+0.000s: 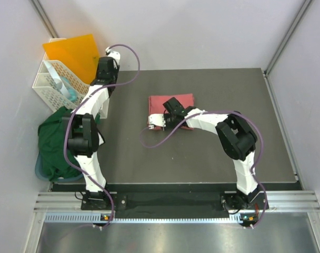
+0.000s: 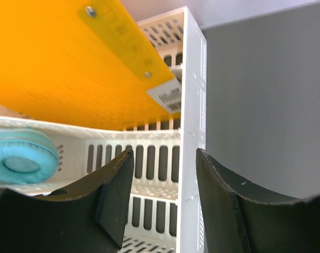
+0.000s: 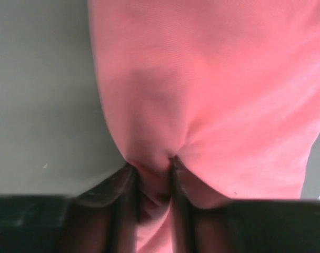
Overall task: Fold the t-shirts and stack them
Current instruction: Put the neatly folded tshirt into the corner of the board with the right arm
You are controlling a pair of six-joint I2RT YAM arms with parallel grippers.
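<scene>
The right gripper pinches a fold of the folded salmon-pink cloth t-shirt on the dark grey table, the left gripper gapes empty before a white slotted plastic basket, and the crumpled dark green t-shirt lies at its left edge.

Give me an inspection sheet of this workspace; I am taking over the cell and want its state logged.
Surface: dark grey table, flat and matte.
Job's things: pink shirt folded on the table; green shirt heaped unfolded past the left edge.
Clutter: white basket at the far left corner, holding an orange folder and a teal roll.
Grippers: left gripper open, empty, facing the basket; right gripper shut on a pinch of the pink shirt.
Cables: purple cables loop off both arms; one seems to trail on the table.
Surroundings: white walls; metal rail in front.
</scene>
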